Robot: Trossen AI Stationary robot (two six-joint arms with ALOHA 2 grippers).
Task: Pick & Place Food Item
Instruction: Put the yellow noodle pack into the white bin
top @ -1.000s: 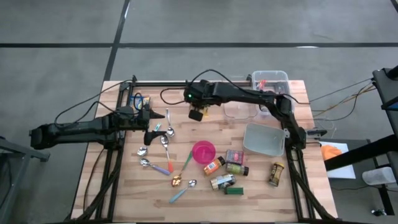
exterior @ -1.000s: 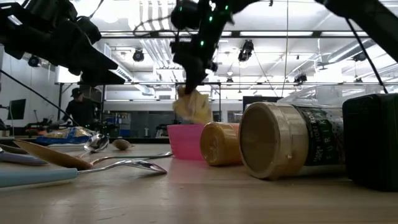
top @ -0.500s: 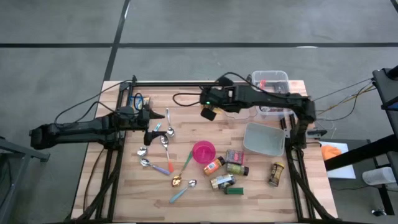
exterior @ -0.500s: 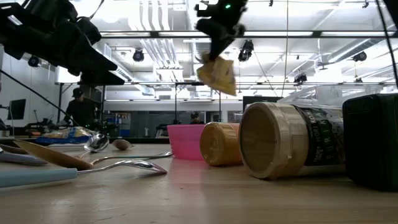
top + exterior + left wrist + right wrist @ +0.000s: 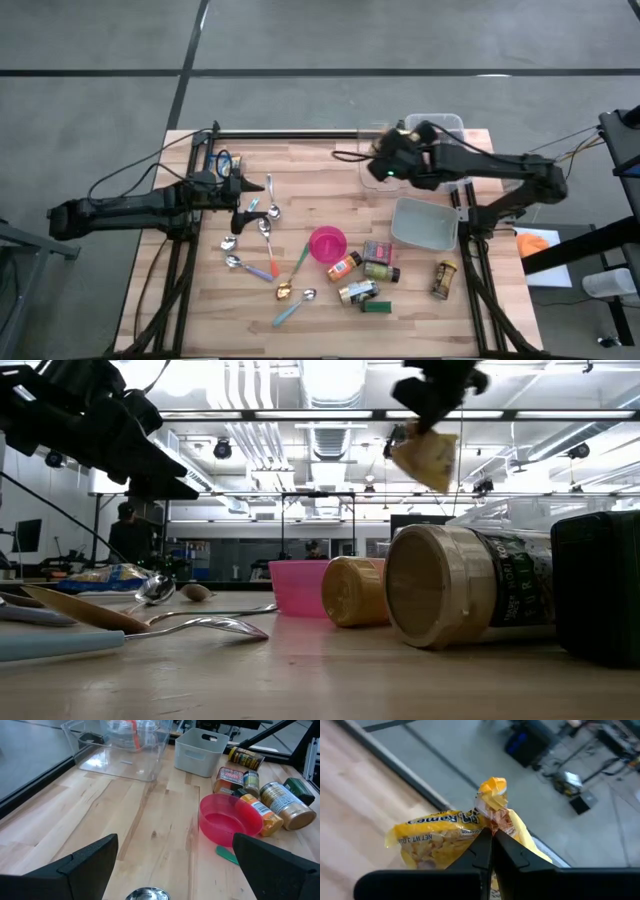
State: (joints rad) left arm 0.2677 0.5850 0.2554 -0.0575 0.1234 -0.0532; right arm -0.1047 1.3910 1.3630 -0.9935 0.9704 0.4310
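Note:
The food item is a yellow ramen packet (image 5: 442, 842), which hangs high above the table in the low view (image 5: 425, 458). My right gripper (image 5: 492, 834) is shut on it, over the far right part of the table beside the clear containers (image 5: 385, 165). My left gripper (image 5: 175, 852) stands open at the table's left (image 5: 245, 195), just over the spoons (image 5: 262, 225), with nothing between its fingers. My right gripper pinches the packet's crumpled end seam (image 5: 493, 817) between its two fingers. The fingers come from above, slanting down (image 5: 425, 405). The packet hangs tilted below them, lifted well clear of the table.
A clear bin (image 5: 435, 128) holding items and a second clear container (image 5: 385, 178) stand at the far right, with a grey bin (image 5: 425, 225) nearer. A pink bowl (image 5: 328, 243), jars and tins (image 5: 365, 275) lie at the middle front.
My right gripper has swung toward the table's right edge and risen, rolling its wrist, still shut on the packet. The packet has travelled with it from above the table's far middle to beside the clear containers, tilting as it went.

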